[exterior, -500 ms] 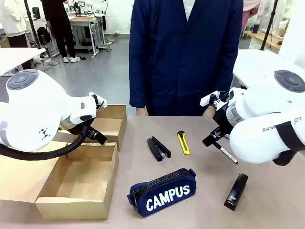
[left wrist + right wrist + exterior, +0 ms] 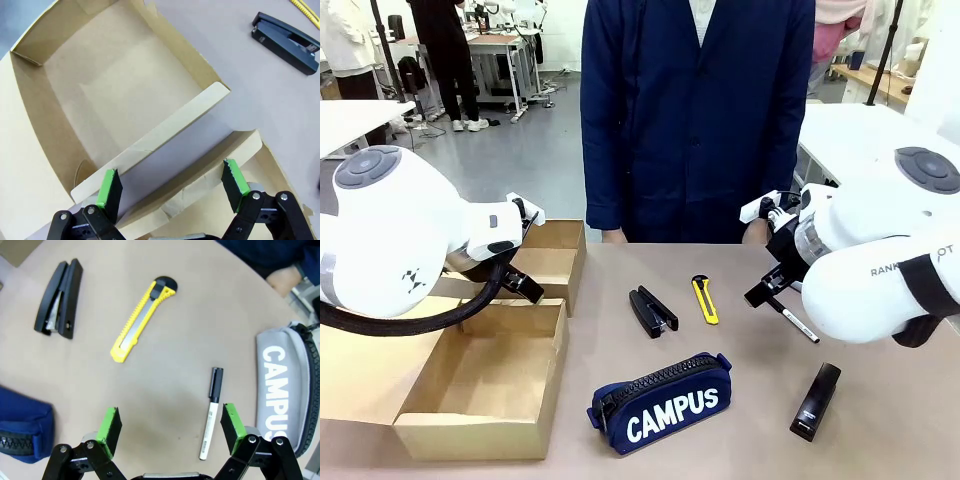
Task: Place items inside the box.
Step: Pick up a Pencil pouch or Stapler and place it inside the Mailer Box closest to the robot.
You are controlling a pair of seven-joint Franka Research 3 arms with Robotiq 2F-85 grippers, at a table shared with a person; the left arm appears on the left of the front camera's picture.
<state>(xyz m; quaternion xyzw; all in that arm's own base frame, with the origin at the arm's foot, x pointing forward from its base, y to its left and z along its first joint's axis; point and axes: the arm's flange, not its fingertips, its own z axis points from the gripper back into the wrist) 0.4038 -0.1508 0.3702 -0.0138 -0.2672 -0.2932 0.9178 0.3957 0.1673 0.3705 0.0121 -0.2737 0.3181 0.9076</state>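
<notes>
Got right pincer (image 2: 170, 427) spread wide, empty, over pen (image 2: 212, 412); left pincer (image 2: 172, 185) wide too, at box (image 2: 480, 385) far edge. Pencil case (image 2: 660, 402) flat on tabletop (image 2: 760, 440) just right of box, lengthwise left-right, between both arms.

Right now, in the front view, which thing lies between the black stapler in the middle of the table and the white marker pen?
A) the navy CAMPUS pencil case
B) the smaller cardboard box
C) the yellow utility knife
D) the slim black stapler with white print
C: the yellow utility knife lies flat on the table, with the black stapler on one side and the pen on the other.
</notes>
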